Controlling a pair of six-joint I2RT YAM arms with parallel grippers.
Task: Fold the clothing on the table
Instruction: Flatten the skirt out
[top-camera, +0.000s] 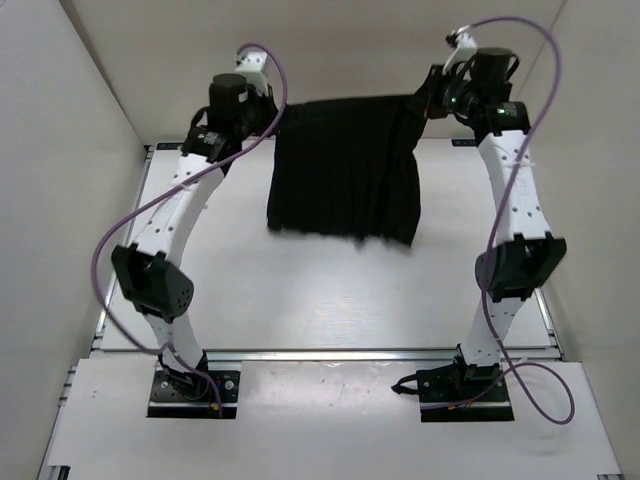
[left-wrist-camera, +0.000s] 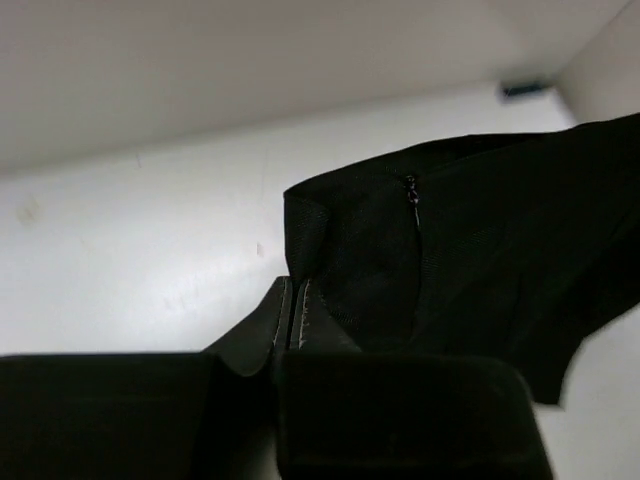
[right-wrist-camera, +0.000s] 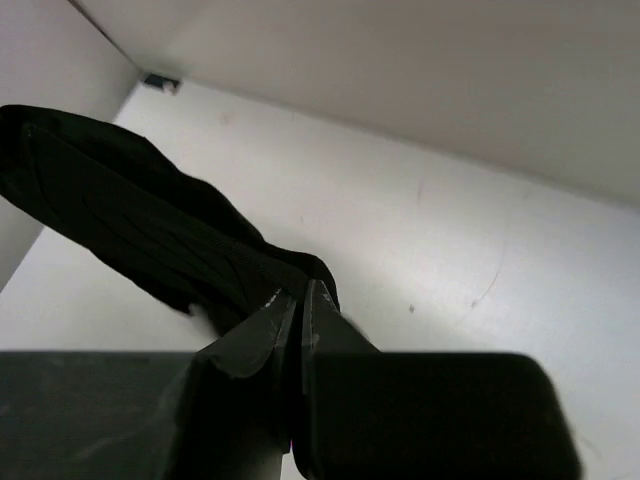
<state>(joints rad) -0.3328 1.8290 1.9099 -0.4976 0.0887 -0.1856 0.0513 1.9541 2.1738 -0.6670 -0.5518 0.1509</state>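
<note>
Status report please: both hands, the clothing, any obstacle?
Left hand shut on the clothing, right hand shut on its other top corner. Clothing hangs spread between them above the table. No obstacle seen.

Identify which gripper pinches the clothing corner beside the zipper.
The left gripper: the clothing shows a zipper pull by its corner; the right gripper holds only pleats.

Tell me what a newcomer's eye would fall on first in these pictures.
The black clothing hangs like a curtain above the far half of the white table. The left gripper and the right gripper, both raised, are each shut on an upper corner of it. Its lower hem is blurred, so contact with the table cannot be told.
</note>
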